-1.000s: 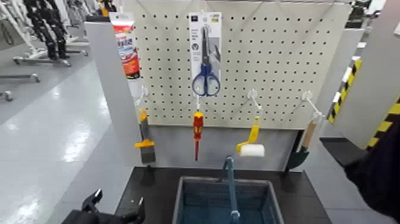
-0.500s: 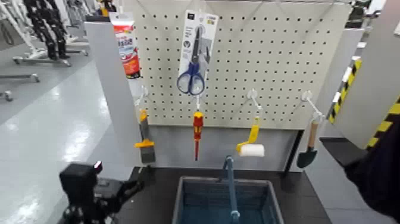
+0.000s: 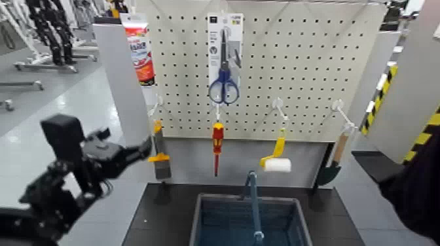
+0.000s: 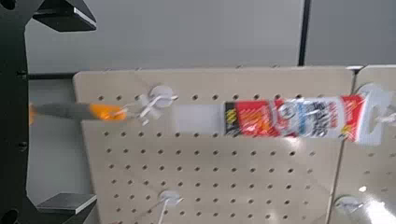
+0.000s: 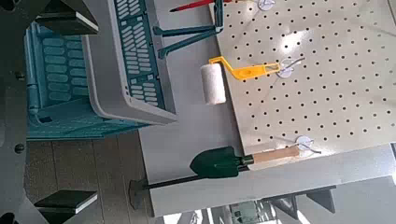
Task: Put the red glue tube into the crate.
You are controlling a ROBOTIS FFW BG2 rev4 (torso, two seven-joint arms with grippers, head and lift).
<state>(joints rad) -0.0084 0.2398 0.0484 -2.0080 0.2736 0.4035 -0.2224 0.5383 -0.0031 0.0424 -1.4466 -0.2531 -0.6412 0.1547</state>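
The red glue tube (image 3: 139,49) hangs at the top left corner of the pegboard, white crimped end up; it also shows in the left wrist view (image 4: 289,117). The blue-grey crate (image 3: 294,212) stands on the dark table below the board, its blue bar handle across it; it also shows in the right wrist view (image 5: 140,70). My left gripper (image 3: 134,149) is raised at the left, open and empty, well below the tube and pointing at the board (image 4: 67,107). My right gripper (image 5: 65,107) is open and empty beside the crate; it is outside the head view.
On the pegboard hang a scissors pack (image 3: 224,59), a red-and-yellow screwdriver (image 3: 217,144), a scraper with an orange handle (image 3: 159,157), a yellow paint roller (image 3: 275,157) and a trowel (image 3: 334,160). A white post (image 3: 128,98) stands left of the board.
My left arm has risen from the frame's bottom edge to mid-height and points at the board's left side. The scissors pack swung left and now hangs straight again.
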